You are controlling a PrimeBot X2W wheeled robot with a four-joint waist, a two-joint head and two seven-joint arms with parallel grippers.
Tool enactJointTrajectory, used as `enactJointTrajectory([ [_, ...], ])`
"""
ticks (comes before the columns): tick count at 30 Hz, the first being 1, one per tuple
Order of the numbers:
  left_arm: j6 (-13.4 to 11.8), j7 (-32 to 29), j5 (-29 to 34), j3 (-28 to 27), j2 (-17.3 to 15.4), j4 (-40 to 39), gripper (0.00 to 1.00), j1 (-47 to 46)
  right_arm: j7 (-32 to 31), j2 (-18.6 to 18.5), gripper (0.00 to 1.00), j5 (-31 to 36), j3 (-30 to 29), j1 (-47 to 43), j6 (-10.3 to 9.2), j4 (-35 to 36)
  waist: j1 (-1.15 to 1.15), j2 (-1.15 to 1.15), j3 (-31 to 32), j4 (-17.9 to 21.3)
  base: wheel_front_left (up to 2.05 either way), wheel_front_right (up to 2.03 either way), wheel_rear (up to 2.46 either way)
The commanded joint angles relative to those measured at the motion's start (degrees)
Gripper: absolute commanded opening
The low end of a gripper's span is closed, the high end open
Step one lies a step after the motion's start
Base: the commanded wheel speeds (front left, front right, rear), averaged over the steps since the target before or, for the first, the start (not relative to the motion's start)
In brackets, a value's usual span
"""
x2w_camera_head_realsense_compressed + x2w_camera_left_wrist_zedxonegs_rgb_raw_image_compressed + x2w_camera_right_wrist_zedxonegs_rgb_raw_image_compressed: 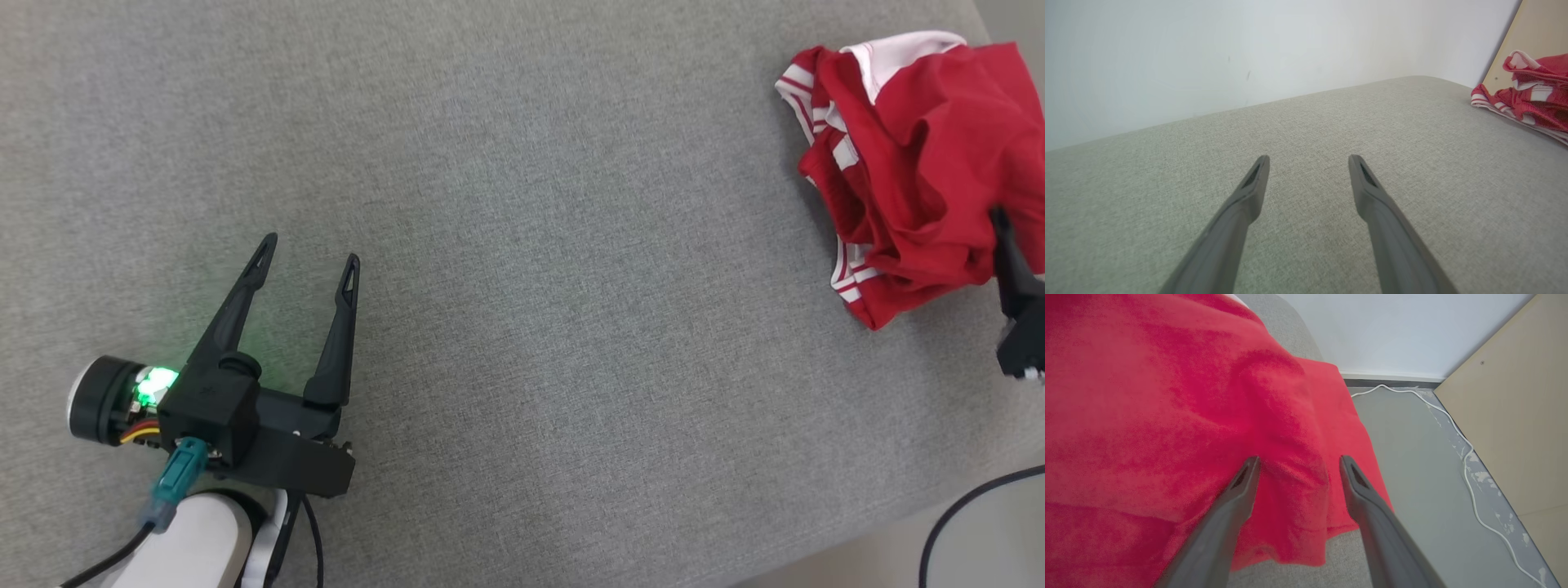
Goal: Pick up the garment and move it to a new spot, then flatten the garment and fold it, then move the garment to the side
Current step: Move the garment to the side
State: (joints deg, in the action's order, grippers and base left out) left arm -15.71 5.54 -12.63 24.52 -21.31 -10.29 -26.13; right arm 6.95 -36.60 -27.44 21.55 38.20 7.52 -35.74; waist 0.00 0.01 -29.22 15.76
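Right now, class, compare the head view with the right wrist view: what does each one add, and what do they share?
Head view adds: the left gripper, open, at the lower left.
Right wrist view adds: a white cable trailing across the floor, beside a beige board.
Shared: the crumpled red garment on the grey upholstery, and the right gripper, its fingers spread at the cloth.

Your left gripper (310, 249) is black: two long tapered fingers (233, 314) with slotted tips, a green light (155, 384), a teal plug (175, 478), red and yellow wires (139, 431), a white forearm (192, 543) and a black cable (110, 559).
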Motion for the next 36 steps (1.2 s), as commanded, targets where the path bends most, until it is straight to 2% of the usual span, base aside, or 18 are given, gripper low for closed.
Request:
enactJointTrajectory([
  [1, -0.2, 0.5, -0.7, -0.1, 0.1, 0.2, 1.0, 0.6, 0.6, 0.1, 1.0, -0.6, -0.4, -1.0, -0.06, -1.2, 0.0, -0.01, 0.9, -0.4, 0.0, 0.0, 0.0],
  [5, -0.5, 1.4, -1.3, -0.3, 0.4, 1.1, 1.0, 1.7, 3.0, 0.4, 1.0, -2.6, -2.7, -3.5, -0.06, -2.9, 0.0, -0.01, 3.3, -0.8, 0.0, 0.0, 0.0],
  [9, -0.8, 2.3, -2.1, -0.7, 0.5, 1.9, 1.0, 3.0, 6.0, 1.3, 1.0, -3.6, -6.8, -6.7, -0.06, -0.1, 0.0, -0.01, 5.8, -1.2, 0.0, 0.0, 0.0],
  [13, -1.6, 3.1, -3.0, -1.4, 0.6, 2.1, 1.0, 4.5, 7.7, 3.7, 1.0, -1.9, -12.2, -10.7, -0.06, 6.9, 0.0, -0.01, 8.3, -1.7, 0.0, 0.0, 0.0],
  [16, -2.1, 3.7, -3.8, -2.0, 0.6, 2.3, 1.0, 5.7, 8.0, 7.6, 1.0, 1.4, -16.6, -13.8, -0.06, 14.5, 0.0, -0.01, 10.1, -2.4, 0.0, 0.0, 0.0],
  [18, -2.3, 3.7, -4.0, -2.2, 0.6, 2.4, 1.0, 5.9, 8.0, 8.8, 1.0, 2.8, -17.7, -15.0, -0.06, 17.1, 0.0, -0.01, 10.6, -2.7, 0.0, 0.0, 0.0],
  [20, -2.5, 4.1, -4.6, -2.5, 0.6, 2.6, 1.0, 6.5, 7.7, 12.0, 1.0, 5.6, -20.0, -17.1, -0.06, 22.3, 0.0, -0.01, 11.7, -3.6, 0.0, 0.0, 0.0],
  [22, -2.6, 4.5, -4.7, -2.8, 0.7, 2.9, 1.0, 7.0, 6.5, 15.4, 1.0, 7.6, -20.1, -18.8, -0.06, 27.3, 0.0, -0.01, 12.7, -4.6, 0.0, 0.0, 0.0],
  [23, -2.8, 4.8, -5.3, -3.3, 0.7, 3.1, 1.0, 7.7, 5.0, 18.3, 1.0, 9.8, -20.2, -20.4, -0.06, 31.6, 0.0, -0.01, 13.7, -5.6, 0.0, 0.0, 0.0],
  [28, -3.1, 6.0, -7.0, -4.2, 1.4, 3.9, 1.0, 9.4, 1.7, 24.4, 1.0, 13.5, -17.0, -23.7, -0.06, 38.8, 0.0, -0.01, 16.4, -8.7, 0.0, 0.0, 0.0],
  [33, -4.0, 7.2, -8.2, -5.1, 2.0, 4.8, 1.0, 11.6, 0.1, 27.7, 1.0, 16.8, -14.3, -27.1, -0.06, 41.6, 0.0, -0.01, 19.1, -12.3, 0.0, 0.0, 0.0],
  [36, -4.0, 7.8, -8.3, -5.5, 2.0, 5.4, 1.0, 12.6, -0.1, 28.4, 1.0, 18.4, -14.0, -28.6, -0.06, 42.0, 0.0, -0.01, 20.3, -13.5, 0.0, 0.0, 0.0],
])
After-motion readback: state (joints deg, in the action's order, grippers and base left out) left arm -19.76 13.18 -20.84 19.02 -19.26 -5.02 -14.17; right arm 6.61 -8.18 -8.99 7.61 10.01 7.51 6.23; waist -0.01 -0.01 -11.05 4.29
